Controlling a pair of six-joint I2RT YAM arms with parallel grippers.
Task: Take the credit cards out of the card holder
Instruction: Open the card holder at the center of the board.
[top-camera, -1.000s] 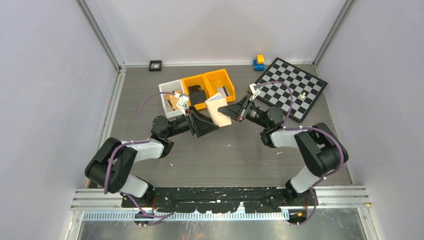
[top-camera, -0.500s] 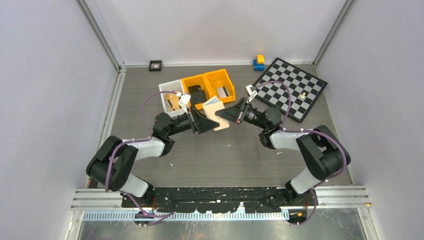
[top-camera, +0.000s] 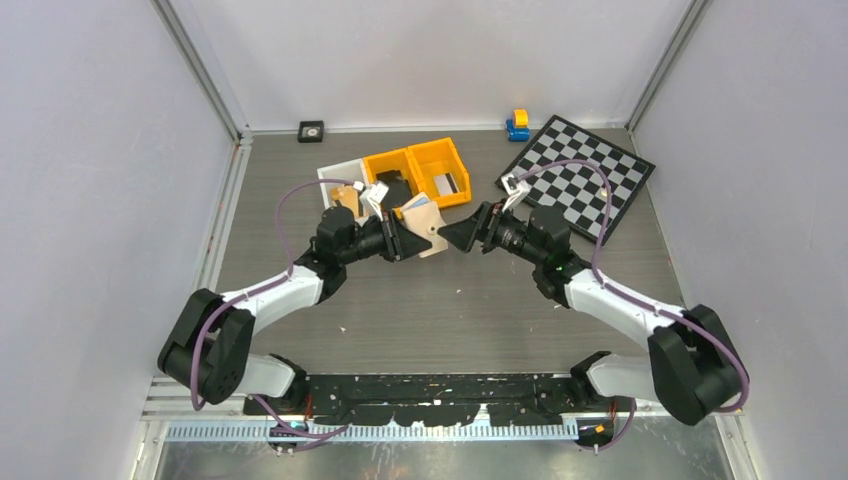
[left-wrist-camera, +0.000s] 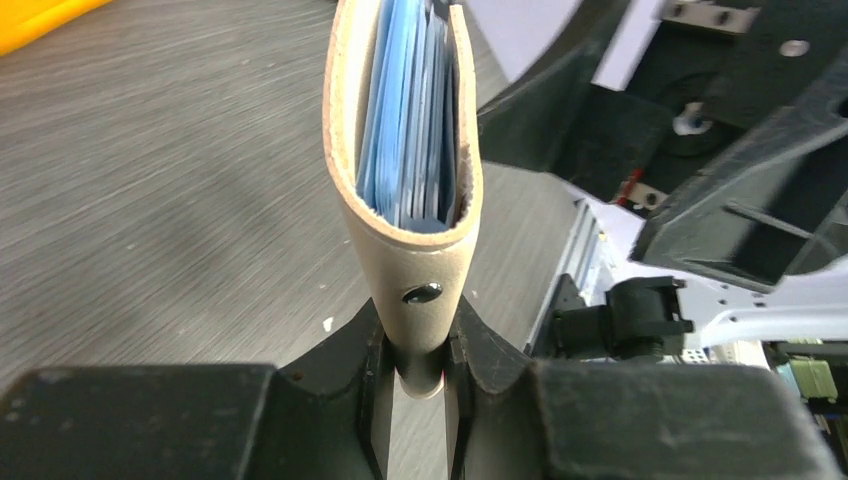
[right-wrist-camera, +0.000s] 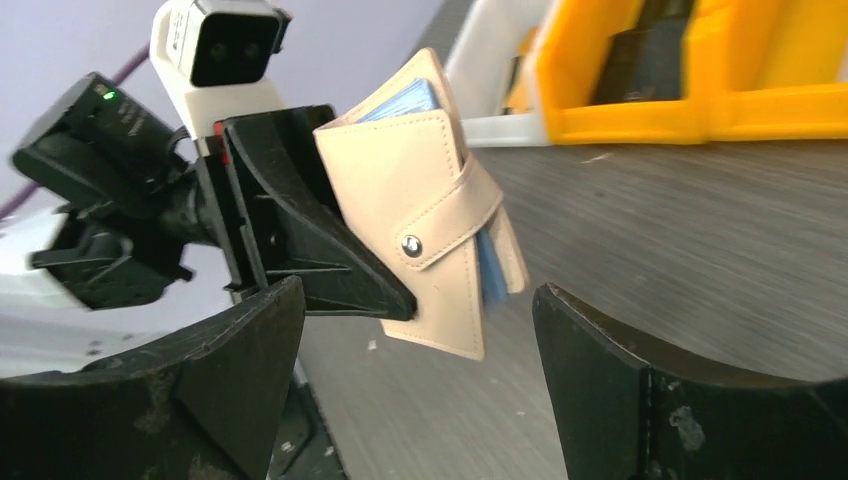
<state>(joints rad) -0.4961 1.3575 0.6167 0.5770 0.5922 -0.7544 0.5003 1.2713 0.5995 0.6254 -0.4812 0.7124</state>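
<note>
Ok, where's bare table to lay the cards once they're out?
Widest bare patch: the table middle, bordered by left arm, right arm and near rail. A smaller one lies left of the white bin. Crowded around the orange bins, chessboard, and the card holder in the left pincer.

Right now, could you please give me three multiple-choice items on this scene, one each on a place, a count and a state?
1. Where is the card holder? A in the left gripper; B in the right gripper; C lying loose.
2. How many orange bins? A one; B two; C three.
3. The right gripper is: A open; B shut on the card holder; C shut on nothing.
Answers: A, it clamps the card holder's edge; B, two stand side by side; A, its jaws stand wide apart.
</note>
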